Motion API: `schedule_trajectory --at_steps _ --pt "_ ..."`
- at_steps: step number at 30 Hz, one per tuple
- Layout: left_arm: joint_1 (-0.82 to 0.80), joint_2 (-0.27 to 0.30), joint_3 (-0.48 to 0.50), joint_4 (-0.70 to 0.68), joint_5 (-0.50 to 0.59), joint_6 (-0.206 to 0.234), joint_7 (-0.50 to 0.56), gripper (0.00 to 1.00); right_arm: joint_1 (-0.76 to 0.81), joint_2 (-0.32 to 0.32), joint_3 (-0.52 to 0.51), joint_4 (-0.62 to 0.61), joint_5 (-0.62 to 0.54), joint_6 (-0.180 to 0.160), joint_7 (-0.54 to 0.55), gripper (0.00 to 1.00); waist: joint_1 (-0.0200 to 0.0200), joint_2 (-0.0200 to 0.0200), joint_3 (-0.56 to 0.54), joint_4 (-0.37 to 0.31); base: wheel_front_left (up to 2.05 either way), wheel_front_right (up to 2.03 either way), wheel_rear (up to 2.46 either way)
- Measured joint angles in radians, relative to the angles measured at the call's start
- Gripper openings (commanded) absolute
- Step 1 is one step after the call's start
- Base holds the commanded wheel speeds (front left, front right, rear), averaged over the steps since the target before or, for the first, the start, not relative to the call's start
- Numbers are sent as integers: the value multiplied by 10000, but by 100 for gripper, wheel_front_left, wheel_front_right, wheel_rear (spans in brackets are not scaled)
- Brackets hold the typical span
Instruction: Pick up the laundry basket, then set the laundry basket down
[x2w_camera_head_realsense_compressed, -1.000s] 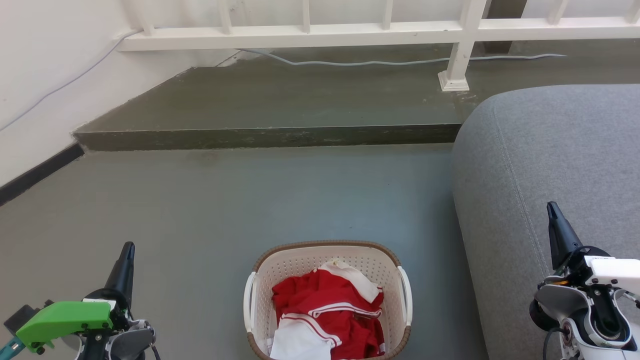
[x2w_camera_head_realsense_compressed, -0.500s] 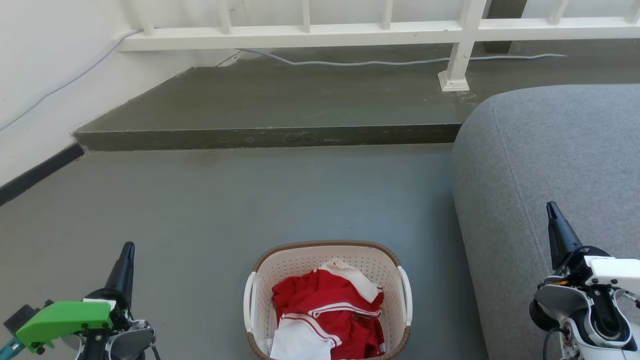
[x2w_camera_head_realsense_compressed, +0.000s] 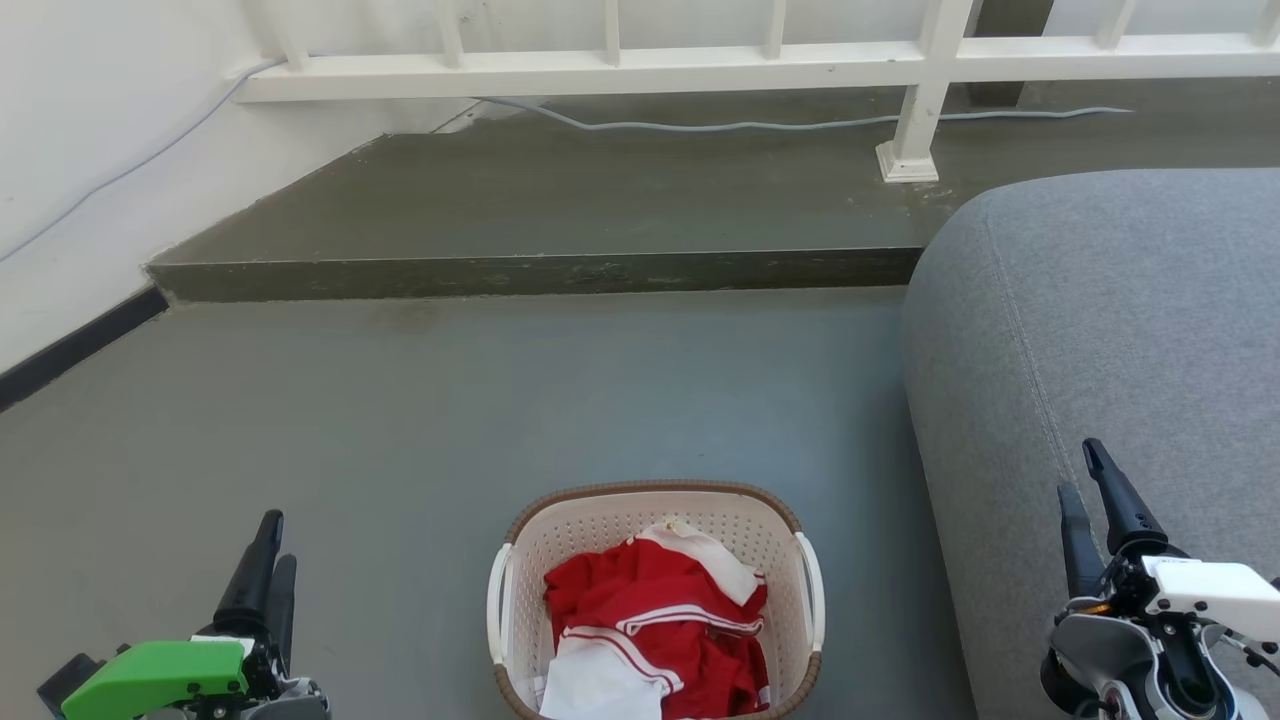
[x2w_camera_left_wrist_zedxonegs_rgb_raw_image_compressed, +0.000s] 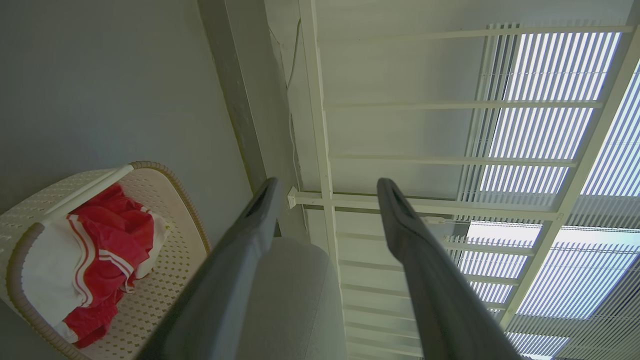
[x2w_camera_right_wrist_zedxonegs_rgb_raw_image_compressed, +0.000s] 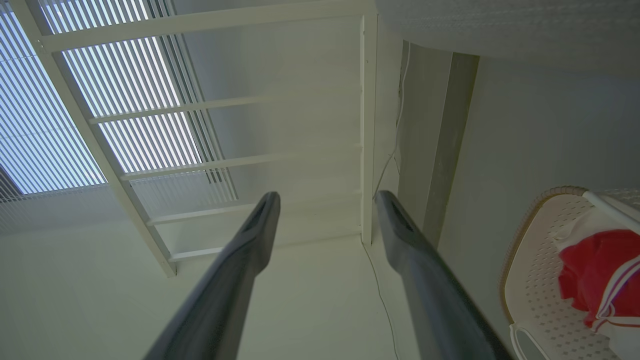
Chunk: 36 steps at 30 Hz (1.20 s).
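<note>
The laundry basket (x2w_camera_head_realsense_compressed: 600, 520) stands on the grey floor at the bottom middle of the head view, cream-white and perforated with a brown rim and white side handles, holding red and white clothes (x2w_camera_head_realsense_compressed: 655, 625). It also shows in the left wrist view, laundry basket (x2w_camera_left_wrist_zedxonegs_rgb_raw_image_compressed: 165, 250), and in the right wrist view, laundry basket (x2w_camera_right_wrist_zedxonegs_rgb_raw_image_compressed: 532, 265). My left gripper (x2w_camera_head_realsense_compressed: 272, 538) is open at the lower left, well clear of the basket. My right gripper (x2w_camera_head_realsense_compressed: 1082, 470) is open at the lower right, over the sofa's edge. Neither holds anything.
A grey sofa (x2w_camera_head_realsense_compressed: 1110, 310) fills the right side, close to the basket. A raised concrete step (x2w_camera_head_realsense_compressed: 530, 272) crosses ahead, with a white railing (x2w_camera_head_realsense_compressed: 620, 70) and a loose cable (x2w_camera_head_realsense_compressed: 700, 125) beyond. A white wall (x2w_camera_head_realsense_compressed: 90, 150) runs along the left.
Both grippers have dropped lower in the head view and opened so that both fingers of each show apart. The basket has not moved.
</note>
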Motion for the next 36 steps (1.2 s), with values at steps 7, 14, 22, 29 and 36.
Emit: schedule_trajectory --at_steps 7,14,22,29,36 --pt "-5 4 -59 -94 42 0 -163 100 -11 -4 180 -121 15 0 -272 100 0 0 7 -2 0 0 0" --pt "-15 33 -180 -255 337 0 -382 100 -56 -13 380 -370 -169 0 -499 100 0 0 16 -9 0 0 0" --pt "-54 247 -589 -508 1124 -2 -782 100 -171 -299 1062 -583 -1177 0 -800 100 0 0 35 -30 0 0 0" --pt "-208 460 -978 -642 1933 -2 -1076 100 -269 -523 1599 -633 -2061 4 -1080 100 0 0 44 -57 0 0 0" --pt "-227 746 -1221 -644 2708 -2 -1327 100 -303 -665 1904 -594 -2882 6 -1269 100 0 0 51 -84 0 0 0"
